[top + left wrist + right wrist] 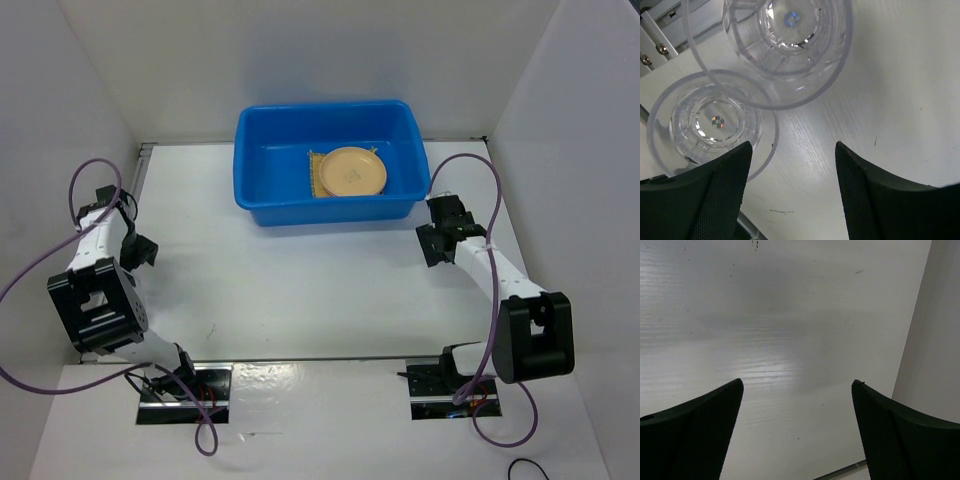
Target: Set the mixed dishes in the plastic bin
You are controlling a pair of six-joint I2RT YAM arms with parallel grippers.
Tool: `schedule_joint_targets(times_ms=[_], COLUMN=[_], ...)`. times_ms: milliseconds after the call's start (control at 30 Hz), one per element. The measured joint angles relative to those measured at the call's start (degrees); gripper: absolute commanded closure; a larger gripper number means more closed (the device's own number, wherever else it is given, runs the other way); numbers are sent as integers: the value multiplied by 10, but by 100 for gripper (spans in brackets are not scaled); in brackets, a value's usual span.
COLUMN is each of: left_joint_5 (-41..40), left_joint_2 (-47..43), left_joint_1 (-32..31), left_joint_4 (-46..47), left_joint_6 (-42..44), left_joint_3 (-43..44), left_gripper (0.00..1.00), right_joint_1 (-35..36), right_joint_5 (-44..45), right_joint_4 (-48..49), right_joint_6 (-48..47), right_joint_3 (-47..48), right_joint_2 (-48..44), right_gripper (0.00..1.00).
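Blue plastic bin (270, 205) stands at the far side of the white table (300, 285), about in the middle between the two arms. Inside it, toward its right half, the square bamboo mat (316, 176) lies flat on the bottom, and the tan-orange plate (352, 171) lies on top of the mat and covers most of it, so only the left edge and corners of the mat show. The two clear cups are outside the bin, on the table at the left side, and they are seen well only by the left wrist camera. The first cup (715, 122) stands upright just in front of the left finger, and the second cup (785, 30) is beyond it; their rims overlap in this view, and I cannot tell if they touch. The left gripper (792, 150) hangs above the table just beside the cups, its black fingers (705, 200) spread apart with the first cup's right rim and bare table between them. The right gripper (797, 385) is near the right end of the bin, over bare table beside the white wall (940, 340), its jaws also wide apart and holding nothing.
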Motion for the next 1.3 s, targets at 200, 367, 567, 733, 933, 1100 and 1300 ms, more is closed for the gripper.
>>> schedule_joint_targets(times_ms=[200,367,567,733,933,1100,1300], left_joint_5=[6,7,12,19,23,56,111], left_joint_2=[-31,-40,-49,-50,-50,-59,-72], left_joint_1=[-5,-12,-12,-12,-16,-16,-16], left_joint_4=[-8,-24,-32,-32,-32,-8,18], left_joint_6=[0,0,0,0,0,0,1], left_joint_3=[-38,-48,-48,-49,-49,-76,-112], left_gripper=[26,26,26,42,45,40,57], right_joint_1=[0,0,0,0,0,0,0], right_joint_5=[0,0,0,1,4,6,7], right_joint_4=[0,0,0,0,0,0,0], right_joint_6=[0,0,0,0,0,0,0], right_joint_3=[0,0,0,0,0,0,0], right_joint_2=[5,5,5,5,5,5,5], right_gripper=[7,7,7,7,7,7,7])
